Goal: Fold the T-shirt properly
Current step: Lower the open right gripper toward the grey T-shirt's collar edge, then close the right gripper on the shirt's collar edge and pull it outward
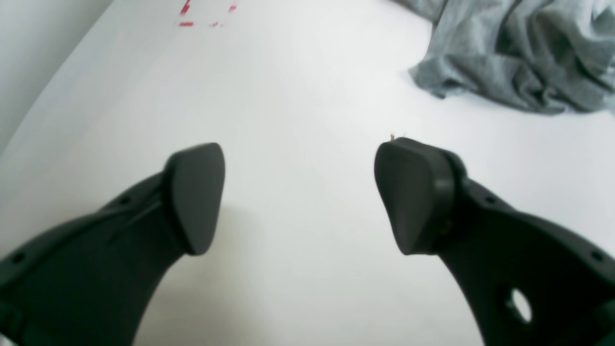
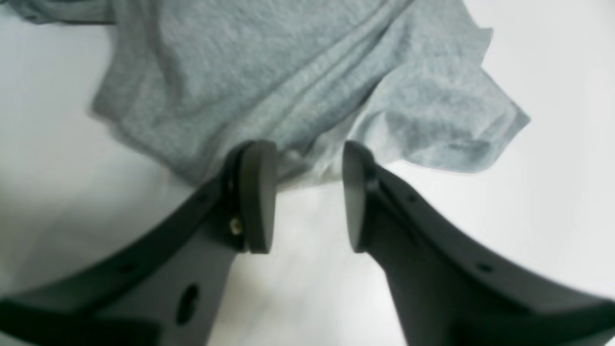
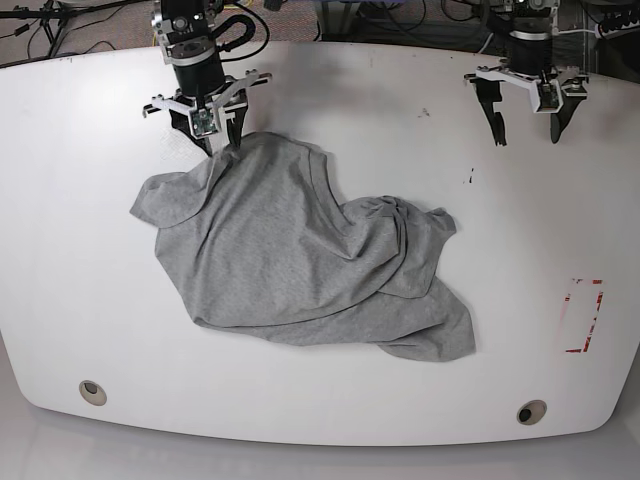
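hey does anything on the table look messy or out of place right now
Yes. The T-shirt lies crumpled and skewed across the table, with bunched folds on its right side rather than spread flat. Small dark specks mark the surface near the left gripper. Nothing looks damaged.

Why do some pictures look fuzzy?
Left wrist view: the T-shirt is soft-focused and the table washed-out bright. Right wrist view: everything is slightly blurred, most at the left edge. Base view: sharp, with the table's edges bowed by the lens.
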`<move>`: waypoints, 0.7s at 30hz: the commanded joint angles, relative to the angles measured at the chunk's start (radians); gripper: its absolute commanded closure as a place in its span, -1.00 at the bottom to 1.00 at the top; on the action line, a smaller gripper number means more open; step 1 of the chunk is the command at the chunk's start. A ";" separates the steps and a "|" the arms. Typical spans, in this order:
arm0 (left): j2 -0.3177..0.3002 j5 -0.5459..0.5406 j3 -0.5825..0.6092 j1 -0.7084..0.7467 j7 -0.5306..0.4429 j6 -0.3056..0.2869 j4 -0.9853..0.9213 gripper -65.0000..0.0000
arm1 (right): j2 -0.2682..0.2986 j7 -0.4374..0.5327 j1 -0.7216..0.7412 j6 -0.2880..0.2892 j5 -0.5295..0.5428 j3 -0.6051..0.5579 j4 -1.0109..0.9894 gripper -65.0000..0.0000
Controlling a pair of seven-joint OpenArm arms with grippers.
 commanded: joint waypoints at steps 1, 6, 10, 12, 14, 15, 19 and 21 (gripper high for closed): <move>-0.002 -0.001 0.001 -0.007 -0.027 0.005 0.014 -0.52 | 0.009 -0.003 0.038 0.004 0.009 0.002 0.022 0.18; -0.006 -0.006 0.001 -0.012 -0.033 0.001 0.029 -0.45 | 0.003 -0.126 0.135 0.011 0.009 0.003 0.025 0.01; -0.007 -0.005 0.005 -0.013 -0.034 0.003 0.035 -0.40 | 0.000 -0.170 0.178 0.013 0.009 0.004 0.025 -0.03; -0.009 -0.006 0.006 -0.015 -0.033 0.003 0.037 -0.38 | 0.000 -0.188 0.198 0.012 0.010 0.002 0.024 -0.05; -0.010 -0.006 0.008 -0.013 -0.031 0.004 0.042 -0.35 | -0.001 -0.207 0.219 0.013 0.011 0.000 0.023 -0.06; -0.011 -0.005 0.009 -0.011 -0.030 0.005 0.045 -0.34 | -0.001 -0.217 0.229 0.012 0.011 -0.002 0.023 -0.07; -0.016 -0.001 0.000 -0.008 -0.030 0.000 0.043 -0.25 | -0.008 -0.260 0.272 0.014 0.020 -0.017 0.020 -0.13; -0.018 -0.001 -0.001 -0.006 -0.029 0.001 0.046 -0.22 | -0.009 -0.268 0.289 0.014 0.021 -0.022 0.018 -0.15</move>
